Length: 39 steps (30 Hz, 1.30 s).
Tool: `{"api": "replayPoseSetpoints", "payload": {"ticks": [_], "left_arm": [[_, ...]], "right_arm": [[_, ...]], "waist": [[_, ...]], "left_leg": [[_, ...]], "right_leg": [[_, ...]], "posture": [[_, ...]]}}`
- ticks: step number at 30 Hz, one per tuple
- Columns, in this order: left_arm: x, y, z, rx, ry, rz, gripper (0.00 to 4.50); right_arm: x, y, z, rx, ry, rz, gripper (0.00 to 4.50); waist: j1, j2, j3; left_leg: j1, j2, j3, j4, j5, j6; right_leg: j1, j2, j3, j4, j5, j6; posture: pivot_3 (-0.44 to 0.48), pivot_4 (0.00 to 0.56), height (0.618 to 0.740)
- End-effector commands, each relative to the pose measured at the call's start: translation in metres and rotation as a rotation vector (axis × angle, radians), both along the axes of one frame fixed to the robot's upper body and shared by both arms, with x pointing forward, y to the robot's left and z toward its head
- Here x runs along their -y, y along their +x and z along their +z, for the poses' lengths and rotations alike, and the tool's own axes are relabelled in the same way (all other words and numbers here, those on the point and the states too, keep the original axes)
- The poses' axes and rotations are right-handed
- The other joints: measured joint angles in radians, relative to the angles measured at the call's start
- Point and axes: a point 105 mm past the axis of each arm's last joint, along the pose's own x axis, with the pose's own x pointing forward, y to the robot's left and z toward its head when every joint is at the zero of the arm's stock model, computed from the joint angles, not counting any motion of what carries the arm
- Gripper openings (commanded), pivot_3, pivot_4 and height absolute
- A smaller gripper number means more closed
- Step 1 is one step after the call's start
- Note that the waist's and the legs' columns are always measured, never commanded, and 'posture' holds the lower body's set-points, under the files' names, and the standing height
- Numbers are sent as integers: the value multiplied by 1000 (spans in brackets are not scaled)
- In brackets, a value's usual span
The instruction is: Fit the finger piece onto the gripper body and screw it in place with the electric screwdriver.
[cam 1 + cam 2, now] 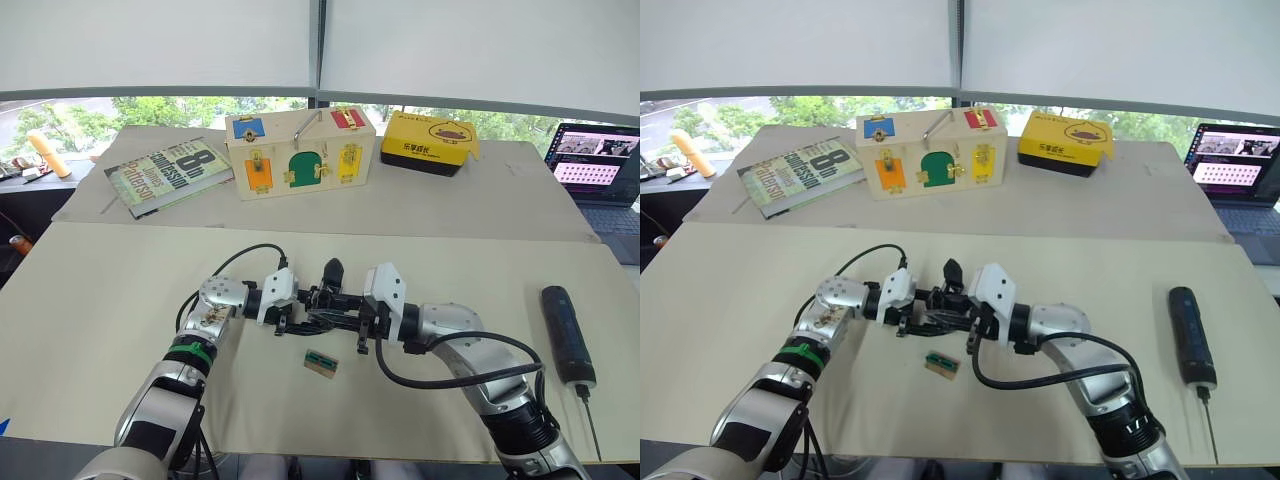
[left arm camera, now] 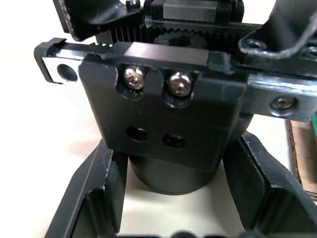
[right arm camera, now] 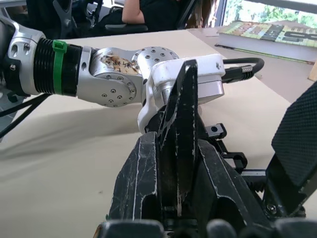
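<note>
Over the middle of the cardboard-covered table [image 1: 120,300] the two grippers meet. The left gripper [image 1: 287,318] has its fingers [image 2: 94,193] clamped around the round base of the gripper body [image 2: 163,114], held between the two arms. The right gripper [image 3: 173,188] has its fingers [image 3: 141,173] pressed together on the finger piece [image 3: 181,124], which stands upright beside the gripper body. Just in front of them a small green-and-tan part [image 1: 321,363] lies on the table. The screwdriver [image 1: 567,335] lies well apart to the right, bit pointing toward the near edge.

At the back stand a wooden box [image 1: 300,150] with coloured doors, all shut, and a closed yellow box [image 1: 428,142]; I cannot tell what either holds. A book [image 1: 165,175] lies left of them, and a laptop [image 1: 595,165] sits at the far right. Windows with greenery run behind.
</note>
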Motion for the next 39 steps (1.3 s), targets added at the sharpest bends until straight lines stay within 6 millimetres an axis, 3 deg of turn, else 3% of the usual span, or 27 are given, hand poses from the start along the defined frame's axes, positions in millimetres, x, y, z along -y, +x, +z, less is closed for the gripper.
{"api": "replayPoseSetpoints", "payload": {"ticks": [1,14,19,24,25,33,34,39], "left_arm": [[-2,-3,-13,-34,44,11,2281],[-2,-4,-14,-35,42,15,2281],[-3,-4,-14,-34,44,20,2281],[-4,-4,-15,-35,47,30,2281],[-5,-4,-16,-35,47,32,2281],[-6,-3,-17,-37,47,42,2281],[-6,-3,-18,-37,47,43,2281],[-9,-1,-18,-67,36,76,2281]], "right_arm": [[-1,-5,-11,-59,-41,15,432],[0,3,-27,-99,-122,-39,431],[-1,3,-17,-77,-80,-25,431],[-9,-4,21,46,66,67,431],[-9,-4,24,69,70,67,1476],[-6,-4,28,106,100,75,4222],[-6,-5,30,119,112,77,4489],[-4,-10,40,167,168,109,4489]], "waist": [[0,0,0],[-3,1,-5],[-3,1,-6],[-3,1,-6],[-3,1,-6],[-3,1,-6],[-2,1,-6],[-3,1,-6]], "left_leg": [[0,0,0,0,0,0],[2,0,0,0,0,0],[3,1,0,0,0,0],[3,1,0,0,0,0],[2,1,0,0,0,0],[0,1,0,0,0,0],[0,1,0,0,0,0],[1,1,0,0,0,0]], "right_leg": [[0,0,0,0,0,0],[1,0,1,0,0,0],[2,0,1,0,0,-1],[2,0,1,0,0,-1],[1,0,1,0,0,-1],[0,0,0,0,1,-1],[0,0,0,0,1,-1],[0,0,0,0,1,-1]], "posture": [[0,150,740],[0,150,740],[0,150,740],[0,150,740],[0,150,740],[0,150,740],[0,150,740],[0,150,740]]}}
